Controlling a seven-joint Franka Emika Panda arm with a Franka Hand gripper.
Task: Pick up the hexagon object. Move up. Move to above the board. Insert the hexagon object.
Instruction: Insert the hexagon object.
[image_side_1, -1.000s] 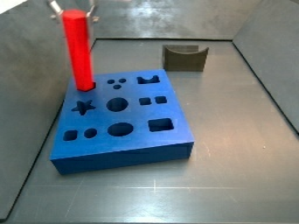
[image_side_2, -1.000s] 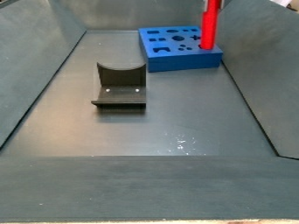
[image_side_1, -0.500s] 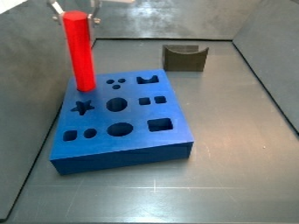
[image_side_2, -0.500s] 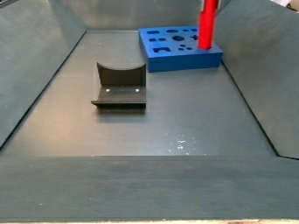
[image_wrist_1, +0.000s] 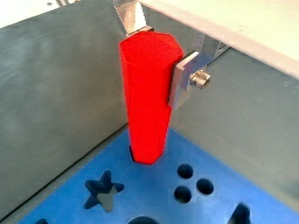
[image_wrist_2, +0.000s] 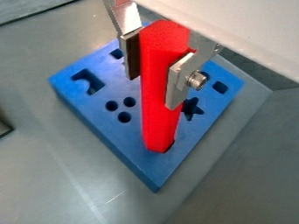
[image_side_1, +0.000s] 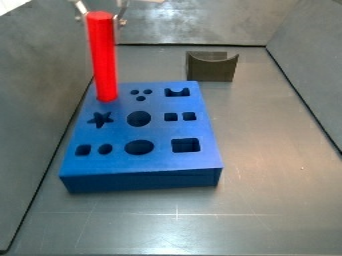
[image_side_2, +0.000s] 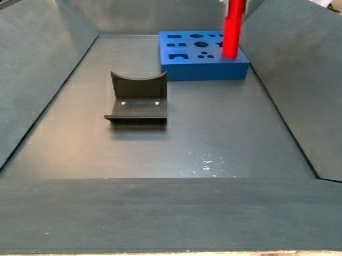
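Note:
The hexagon object (image_side_1: 102, 57) is a tall bright red rod held upright. My gripper (image_wrist_1: 156, 52) is shut on its upper end; silver fingers (image_wrist_2: 180, 80) press two opposite sides in both wrist views. Its lower end sits at the far left corner of the board (image_side_1: 147, 165), a thick blue block with several shaped holes, at or just in the corner hole; I cannot tell how deep. The rod (image_side_2: 231, 28) also shows over the board (image_side_2: 201, 67) in a side view. In the wrist views the rod (image_wrist_2: 160, 87) hides most of the hole under it.
The fixture (image_side_2: 136, 98), a dark bracket on a base plate, stands on the grey floor, apart from the board; it also shows in a side view (image_side_1: 211, 65). Grey walls (image_side_1: 34, 110) slope up around the floor.
The rod and my gripper have shifted slightly across the board's far left corner, and the board itself has shifted a little with them. The fixture has not moved.

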